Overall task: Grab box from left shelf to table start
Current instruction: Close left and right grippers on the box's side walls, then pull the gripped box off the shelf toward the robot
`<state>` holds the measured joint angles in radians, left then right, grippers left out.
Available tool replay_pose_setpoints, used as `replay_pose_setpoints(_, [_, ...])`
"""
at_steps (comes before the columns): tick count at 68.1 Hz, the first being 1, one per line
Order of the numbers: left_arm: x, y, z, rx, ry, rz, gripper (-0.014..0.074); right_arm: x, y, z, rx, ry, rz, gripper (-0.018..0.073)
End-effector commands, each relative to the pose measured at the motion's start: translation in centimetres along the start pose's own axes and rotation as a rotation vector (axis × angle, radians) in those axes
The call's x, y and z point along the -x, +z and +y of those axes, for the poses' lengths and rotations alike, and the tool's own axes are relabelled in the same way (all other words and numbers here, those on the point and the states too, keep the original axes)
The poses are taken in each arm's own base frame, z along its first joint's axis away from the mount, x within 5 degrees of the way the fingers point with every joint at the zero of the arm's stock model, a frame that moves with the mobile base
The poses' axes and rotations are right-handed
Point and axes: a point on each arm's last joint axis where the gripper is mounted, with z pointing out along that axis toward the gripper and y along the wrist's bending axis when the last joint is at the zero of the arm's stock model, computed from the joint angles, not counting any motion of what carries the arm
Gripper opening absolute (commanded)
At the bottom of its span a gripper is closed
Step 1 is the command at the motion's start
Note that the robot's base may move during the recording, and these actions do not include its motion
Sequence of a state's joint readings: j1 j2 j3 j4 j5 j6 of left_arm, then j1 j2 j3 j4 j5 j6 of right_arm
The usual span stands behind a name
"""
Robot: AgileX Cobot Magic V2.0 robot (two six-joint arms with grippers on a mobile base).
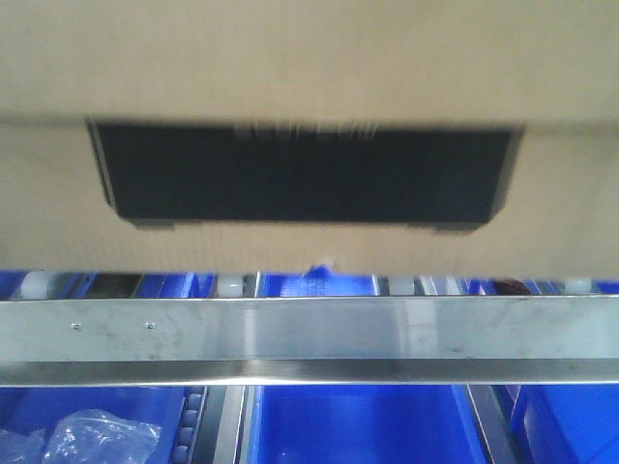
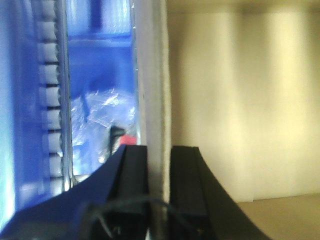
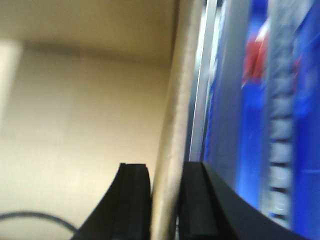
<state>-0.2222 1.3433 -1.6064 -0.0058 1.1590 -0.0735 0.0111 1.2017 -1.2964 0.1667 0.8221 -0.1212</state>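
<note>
The brown cardboard box (image 1: 309, 68) with its black printed panel (image 1: 305, 174) fills the top of the front view, just above the steel front rail (image 1: 309, 329) of the left shelf. My left gripper (image 2: 159, 165) is shut on the box's left wall edge (image 2: 152, 90), one finger (image 2: 134, 170) outside and the other inside the box. My right gripper (image 3: 165, 190) is shut on the box's right wall edge (image 3: 175, 100), one finger (image 3: 134, 195) inside. The box interior (image 2: 240, 100) shows pale in both wrist views.
Blue plastic bins (image 1: 358, 425) stand below the rail, one holding crumpled clear plastic (image 1: 97, 435). White rollers (image 2: 50, 100) run along the shelf track left of the box. Blue bins and a roller track (image 3: 280, 150) also lie right of the box.
</note>
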Motion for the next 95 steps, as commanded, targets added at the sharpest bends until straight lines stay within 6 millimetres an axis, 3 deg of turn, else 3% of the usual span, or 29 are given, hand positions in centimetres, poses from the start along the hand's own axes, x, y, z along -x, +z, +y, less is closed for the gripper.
replay_pose_setpoints(1, [0.3, -4.8, -0.1, -0.021, -0.013, -0.208, -0.0093, 1.4, -4.6, 0.5, -0.004, -0.022, -0.201, 0.0057])
replay_pose_setpoints(10, [-1.7, -6.4, 0.1, -0.023, -0.015, -0.231, -0.0093, -0.4, -6.3, 0.8, 0.002, -0.018, -0.199, 0.0057])
replay_pose_setpoints(38, [-9.9, -7.8, 0.7, -0.035, -0.022, -0.335, -0.0092, -7.9, -8.8, 1.4, 0.03, 0.018, -0.238, 0.0057])
replay_pose_setpoints(71, [-17.0, -17.9, 1.0, -0.081, -0.023, -0.708, -0.0092, -12.6, -19.5, 2.8, 0.046, -0.03, -0.613, 0.0057])
replay_pose_setpoints(82, [-19.0, -19.8, 1.1, -0.099, -0.025, -0.786, -0.0092, -14.3, -21.4, 3.1, 0.05, -0.044, -0.67, 0.0057])
replay_pose_setpoints(95, [-20.3, -20.5, 1.2, -0.1, -0.024, -0.798, -0.0093, -15.3, -21.8, 3.2, 0.056, -0.052, -0.644, 0.0057])
